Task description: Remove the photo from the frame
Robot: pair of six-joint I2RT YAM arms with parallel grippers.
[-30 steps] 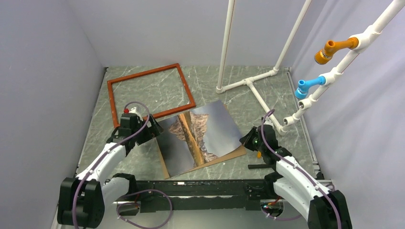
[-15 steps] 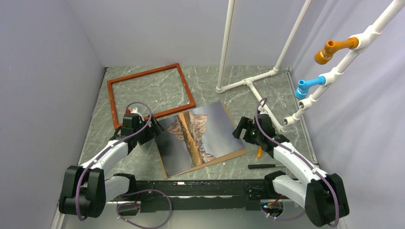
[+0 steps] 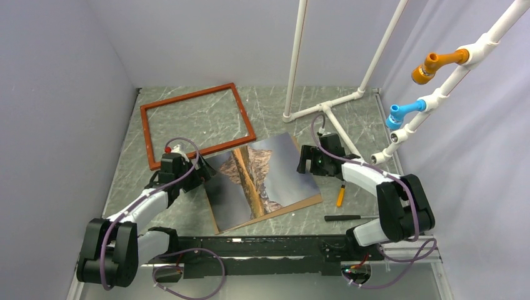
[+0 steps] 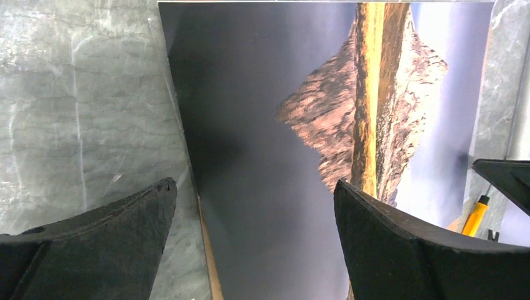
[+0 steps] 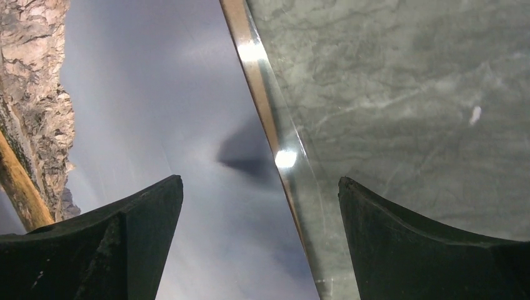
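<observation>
Two grippers: your left gripper (image 3: 201,172) and right gripper (image 3: 305,160) gape wide, holding nothing.
Photo: flat rectangular mountain print (image 3: 262,181) lies outside thin reddish-brown wooden frame (image 3: 187,95).

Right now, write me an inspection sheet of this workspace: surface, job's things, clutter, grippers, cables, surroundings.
Surface: grey-green marbled table, light scuffs.
Job's things: photo lies face up outside the frame, on a brown board; the frame lies flat and empty, further back on the left.
Clutter: orange-handled tool and black tool on the table right of the photo.
Grippers: left gripper open over the photo's left edge; right gripper open over its right edge; neither holds anything.
Cables: purple cables loop along both arms and at the bases.
Surroundings: white pipe stand far right, with orange fitting and blue fitting; plain grey walls.
</observation>
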